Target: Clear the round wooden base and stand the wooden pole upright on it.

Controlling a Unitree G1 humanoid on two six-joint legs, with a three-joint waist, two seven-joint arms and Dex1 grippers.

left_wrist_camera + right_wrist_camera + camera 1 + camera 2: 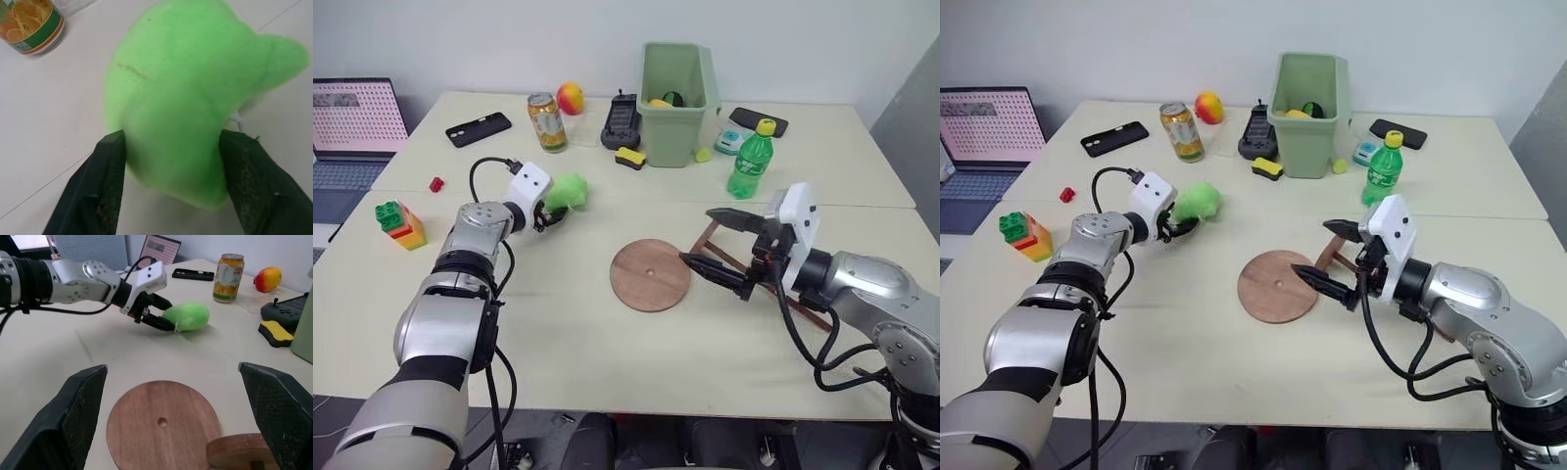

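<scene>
Mostly the right tool (707,240) hides the wooden pole (706,238).

The light was bright, even and soft, seemingly from overhead, leaving only faint shadows on the pale table (607,343). No strong glare showed. Both head views were sharp throughout. In the left wrist view the green plush toy (195,98) looked blurred. In the right wrist view the two near fingers (73,416) were slightly soft.
</scene>
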